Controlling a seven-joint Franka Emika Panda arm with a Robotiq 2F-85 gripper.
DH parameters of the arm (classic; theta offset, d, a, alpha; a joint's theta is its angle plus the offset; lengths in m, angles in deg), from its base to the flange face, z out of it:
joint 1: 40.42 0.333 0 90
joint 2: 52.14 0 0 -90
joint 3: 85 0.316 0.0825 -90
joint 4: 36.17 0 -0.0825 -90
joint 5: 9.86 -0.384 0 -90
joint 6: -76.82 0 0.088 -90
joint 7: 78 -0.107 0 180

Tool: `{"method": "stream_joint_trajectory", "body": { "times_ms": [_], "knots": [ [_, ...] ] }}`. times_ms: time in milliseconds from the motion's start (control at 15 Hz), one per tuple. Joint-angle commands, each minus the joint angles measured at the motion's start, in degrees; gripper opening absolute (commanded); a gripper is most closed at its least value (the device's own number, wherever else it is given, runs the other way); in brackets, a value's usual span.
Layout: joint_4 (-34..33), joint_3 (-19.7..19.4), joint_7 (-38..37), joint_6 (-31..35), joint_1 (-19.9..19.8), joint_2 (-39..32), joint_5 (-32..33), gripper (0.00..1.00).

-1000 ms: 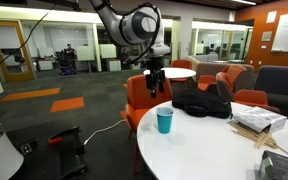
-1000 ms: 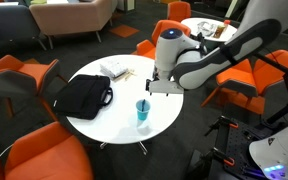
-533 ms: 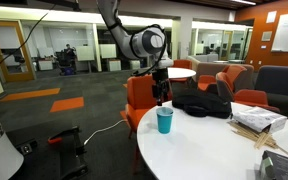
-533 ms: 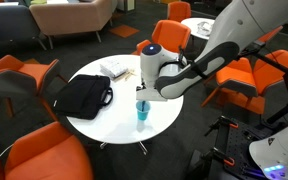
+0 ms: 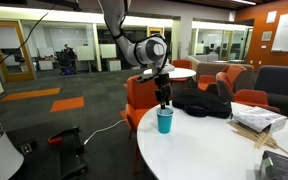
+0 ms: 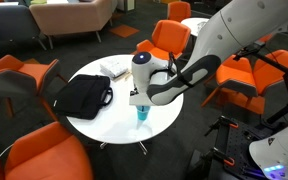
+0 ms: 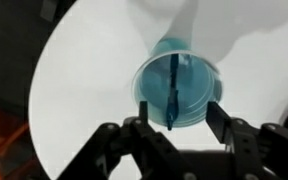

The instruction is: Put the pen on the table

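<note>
Claw (image 7: 179, 118) lowered over teal cup (image 7: 196, 92) — jaws wide | pen (image 7: 170, 90) inside cup

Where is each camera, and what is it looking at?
Exterior view: sits low beside the table, looking across it at the cup; the arm and gripper show.
Exterior view: sits high, looking down on the table; the arm shows, bent over the cup.
Wrist view: looks straight down into the cup holding the pen; the open gripper shows.
Shared: all three show cup and table.
</note>
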Motion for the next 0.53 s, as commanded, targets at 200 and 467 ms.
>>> {"method": "stream_joint_trajectory", "body": {
  "times_ms": [200,467],
  "knots": [
    [-2.6,-1.8,-1.2,1.1,1.4,-2.9,-2.5,0.48],
    [-3.0,-2.8,-0.9,1.7,1.6,-4.1,-2.4,0.54]
  ]
}}
